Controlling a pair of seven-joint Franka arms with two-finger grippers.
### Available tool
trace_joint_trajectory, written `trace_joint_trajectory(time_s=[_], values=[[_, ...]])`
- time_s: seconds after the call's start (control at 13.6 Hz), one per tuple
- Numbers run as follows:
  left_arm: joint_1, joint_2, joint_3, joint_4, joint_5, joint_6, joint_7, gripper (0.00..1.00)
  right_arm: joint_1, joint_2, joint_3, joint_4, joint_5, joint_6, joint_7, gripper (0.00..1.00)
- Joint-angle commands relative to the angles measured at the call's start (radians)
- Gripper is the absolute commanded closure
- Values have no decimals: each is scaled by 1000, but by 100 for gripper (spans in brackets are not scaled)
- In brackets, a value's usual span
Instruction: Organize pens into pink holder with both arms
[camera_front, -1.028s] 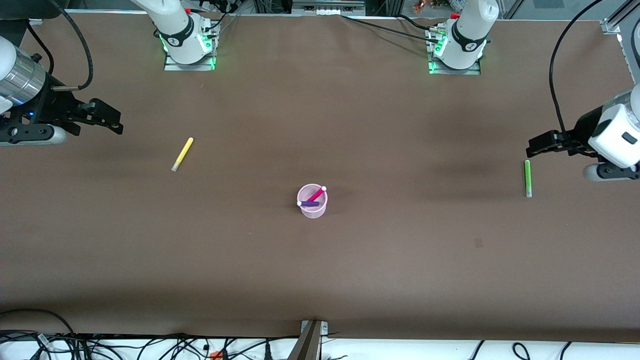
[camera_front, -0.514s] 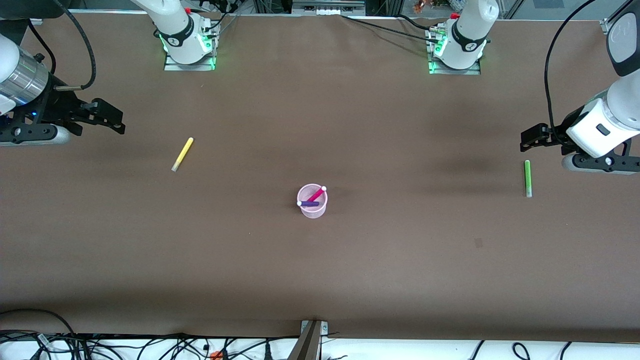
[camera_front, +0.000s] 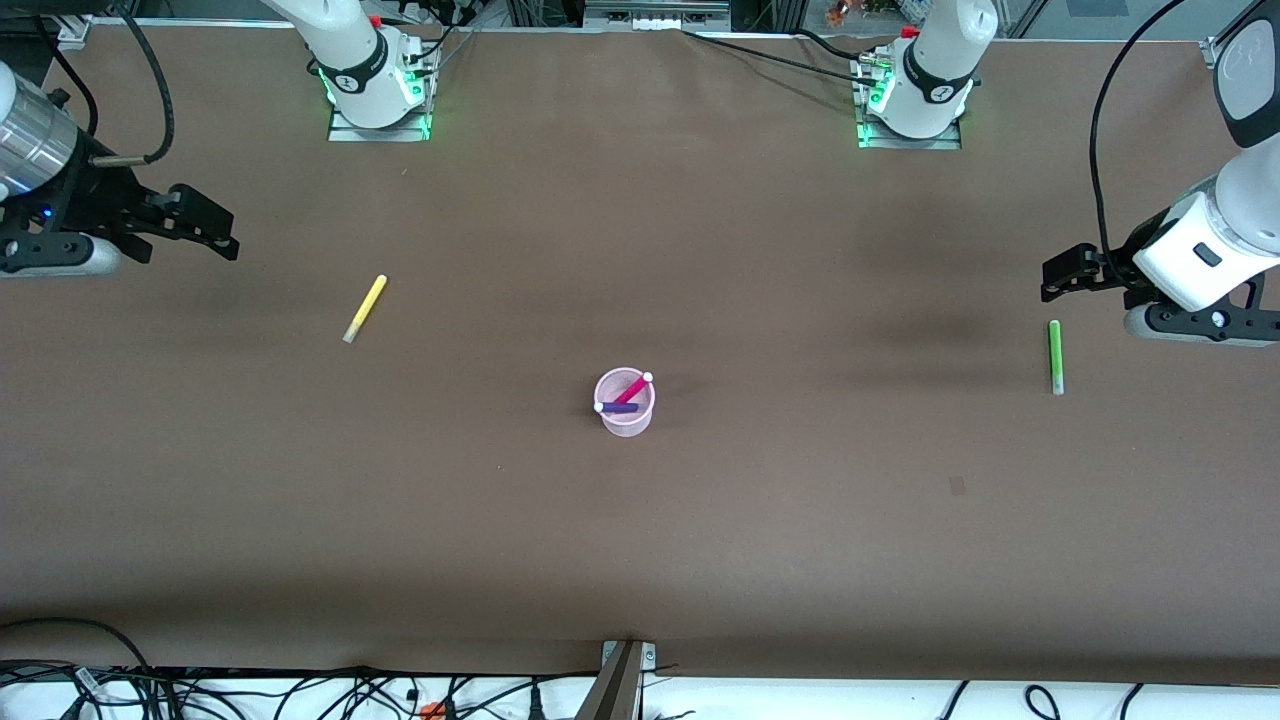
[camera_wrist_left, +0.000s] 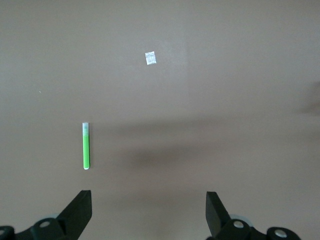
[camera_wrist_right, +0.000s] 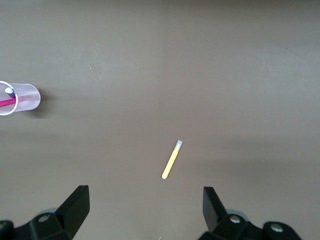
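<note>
Pink holder (camera_front: 625, 402) stands upright at table centre w/ magenta pen (camera_front: 633, 387) and purple pen (camera_front: 620, 407) leaning inside; in right wrist view the holder (camera_wrist_right: 19, 97) is cut off by the frame edge.

Yellow pen (camera_front: 364, 308) lies flat toward right arm's end.

Green pen (camera_front: 1054, 356) lies flat toward left arm's end.

Right gripper (camera_front: 215, 232) hangs over bare table, jaws wide, empty.

Left gripper (camera_front: 1062, 275) hangs over table just beside the green pen, jaws wide, empty; both arms partly out of frame.
</note>
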Motion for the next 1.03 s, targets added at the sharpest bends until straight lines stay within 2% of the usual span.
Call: trace_joint_trajectory(time_s=[0.0,0.44,0.66,0.95], values=[[9,-21,-3,-20,-12,10,13,0,0,-2,3,10,-6,-13,4,0],[9,-21,-1,-20,-12,12,13,0,0,10,3,-1,-10,-8,-1,0],[9,-21,-1,-20,-12,10,13,0,3,33,4,-1,-44,36,-4,0],[9,-21,-1,-19,-12,10,14,0,20,39,10,5,-44,92,1,0]])
